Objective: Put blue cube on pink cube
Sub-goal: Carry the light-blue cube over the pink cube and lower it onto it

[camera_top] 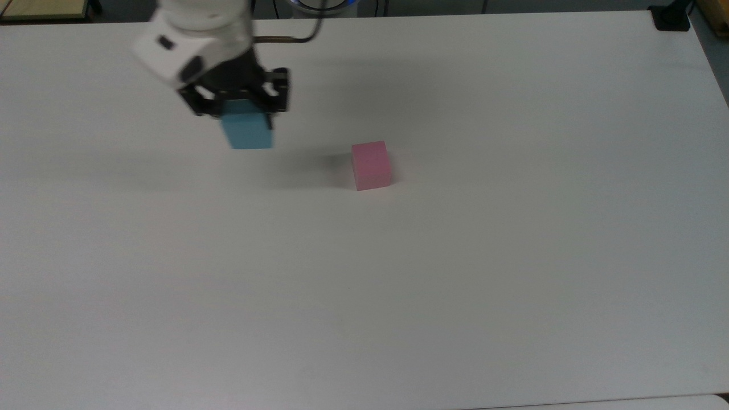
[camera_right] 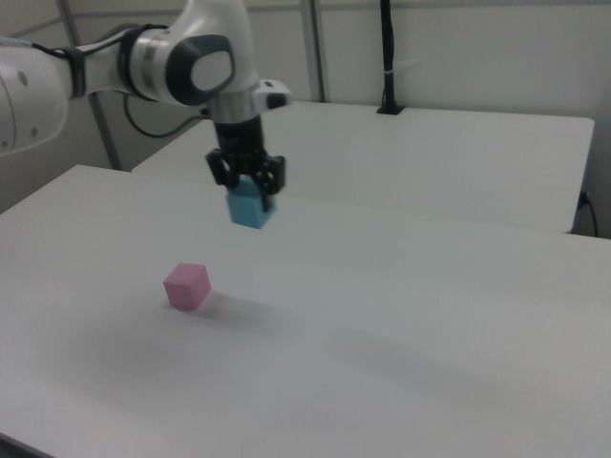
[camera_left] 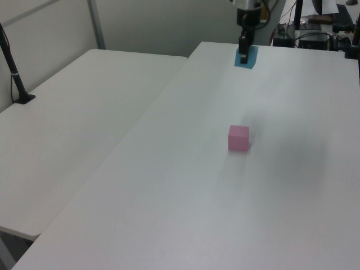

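The gripper [camera_top: 246,117] sits in the upper left of the top view, pointing straight down, its two black fingers [camera_top: 199,105] clamped on the blue cube [camera_top: 248,131] — the cube hangs clear of the surface below. The white wrist housing rises above it toward the top edge. In the right view the gripper [camera_right: 247,185] is upper left of centre, and the arm's white links and dark joint arch in from the left edge. In the left view the gripper [camera_left: 243,54] hangs near the top edge, right of centre.

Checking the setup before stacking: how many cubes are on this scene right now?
2. The blue cube is held in the gripper, lifted off the white table. The pink cube rests on the table, to the top view's right of the blue one.
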